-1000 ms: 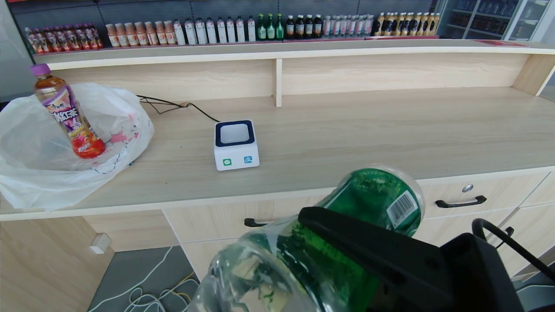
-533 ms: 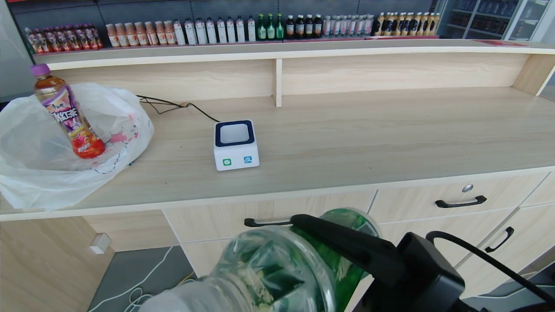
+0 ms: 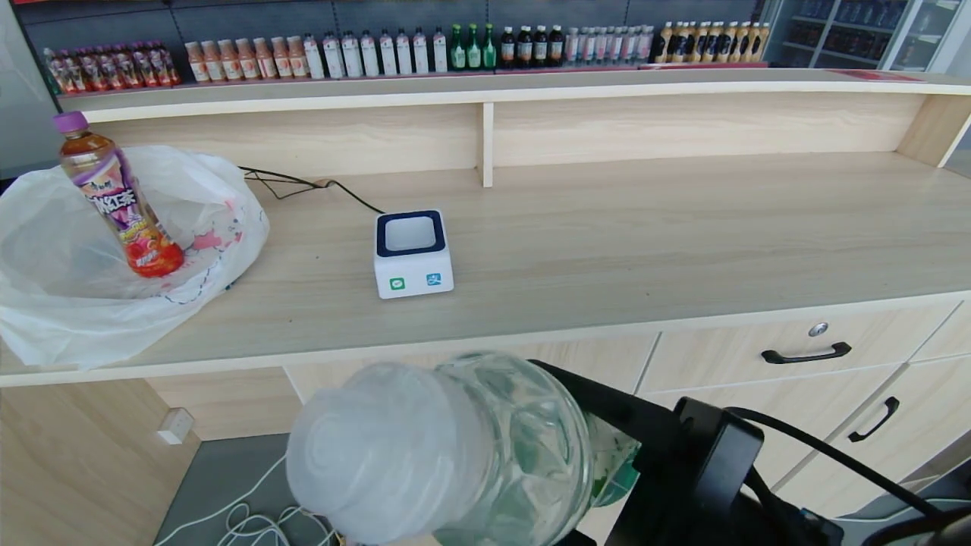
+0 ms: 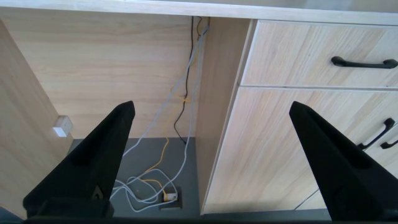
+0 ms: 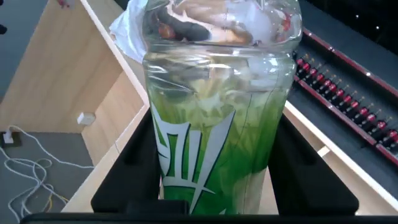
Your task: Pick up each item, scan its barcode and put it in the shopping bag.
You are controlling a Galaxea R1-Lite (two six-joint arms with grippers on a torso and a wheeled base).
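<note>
Turned since a second ago, in head view: green-labelled bottle (image 3: 455,447) at lower centre, cap end now facing camera, barcode hidden, well short of scanner (image 3: 412,252) at centre. Left wrist view: left gripper (image 4: 211,155) spread, empty. Right wrist view: right gripper (image 5: 214,174) pinching bottle; risk of missed scan with barcode turned away.

There's the clear bottle (image 3: 523,447) with its green, white-lettered label (image 5: 205,162) and frosted white cap (image 3: 379,447), the white scanner (image 3: 413,258) rimmed in navy, the amber tea bottle (image 3: 117,197) capped purple, the translucent white bag (image 3: 53,303) printed pink, the pale wood-grain worktop (image 3: 645,243).
</note>
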